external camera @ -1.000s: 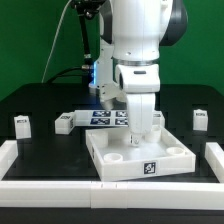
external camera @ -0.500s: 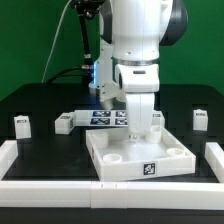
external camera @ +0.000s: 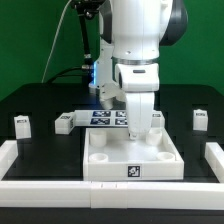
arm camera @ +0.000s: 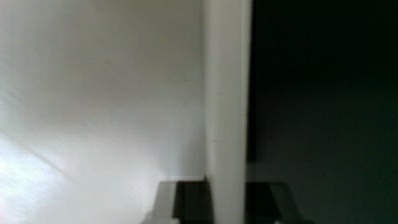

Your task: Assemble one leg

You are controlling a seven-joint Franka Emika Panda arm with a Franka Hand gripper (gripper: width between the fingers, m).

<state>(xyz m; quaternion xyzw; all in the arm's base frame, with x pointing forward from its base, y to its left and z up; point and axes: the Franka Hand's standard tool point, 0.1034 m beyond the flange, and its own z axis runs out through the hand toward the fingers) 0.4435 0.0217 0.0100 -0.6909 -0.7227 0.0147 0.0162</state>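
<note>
The large white tray (external camera: 104,166) with round corner sockets lies in the middle of the table, its tagged front wall square to the camera. My gripper (external camera: 140,134) reaches down at the tray's far wall, near its middle. In the wrist view the gripper (arm camera: 226,203) has its two dark fingers (arm camera: 183,203) on either side of the tray's thin white wall (arm camera: 226,100), shut on it. Small white legs with tags stand apart on the table: one at the far left (external camera: 22,124), one beside it (external camera: 64,122), one at the right (external camera: 200,119). Another small white piece (external camera: 156,120) shows just behind the gripper.
The marker board (external camera: 103,117) lies behind the tray. A raised white border (external camera: 12,152) runs along the table's left, front and right (external camera: 214,154) sides. Cables hang behind the arm.
The tray has turned with the gripper on it. It stood skewed with a corner toward the camera and now sits square, its front tag shifted to the exterior view's left.
</note>
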